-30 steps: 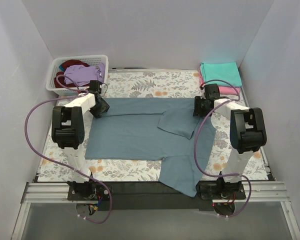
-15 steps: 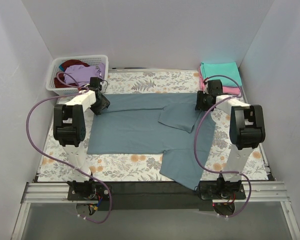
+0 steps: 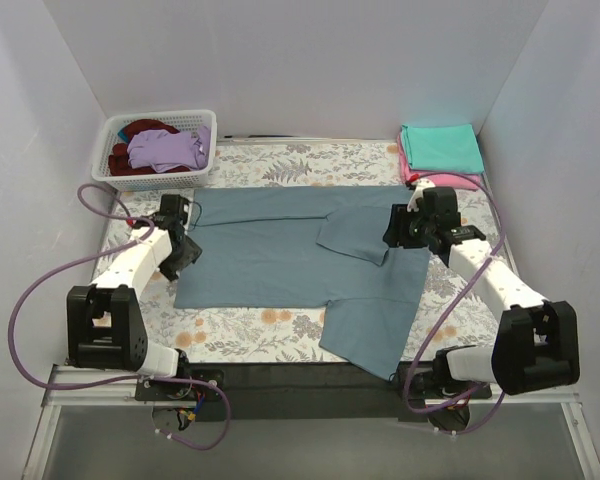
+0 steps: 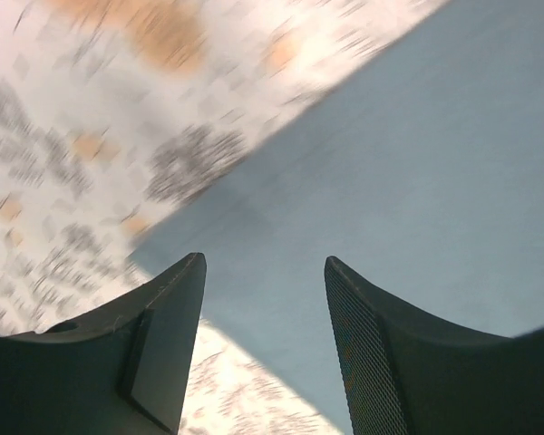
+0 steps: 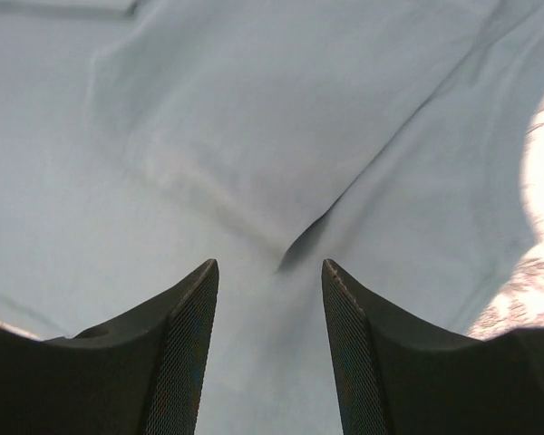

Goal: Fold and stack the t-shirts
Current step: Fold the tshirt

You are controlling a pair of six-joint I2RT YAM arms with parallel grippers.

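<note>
A large slate blue-grey t-shirt [image 3: 280,250] lies spread on the floral table, one sleeve folded over its middle and its lower right part hanging toward the near edge. My left gripper [image 3: 188,250] is open and empty above the shirt's left edge [image 4: 408,163]. My right gripper [image 3: 395,232] is open and empty above the folded sleeve [image 5: 281,136]. A folded teal shirt [image 3: 442,146] lies on a pink one [image 3: 412,172] at the back right. Lilac [image 3: 170,148] and dark red [image 3: 138,128] shirts lie in the basket.
A white lattice basket [image 3: 110,172] stands at the back left corner. White walls close the table on three sides. The floral tablecloth [image 3: 280,165] shows around the shirt, also in the left wrist view [image 4: 82,118]. Purple cables loop beside both arms.
Both arms have drawn back toward the near side and risen. The blue-grey shirt has slid a little further back on the table. Both grippers stand off its edges.
</note>
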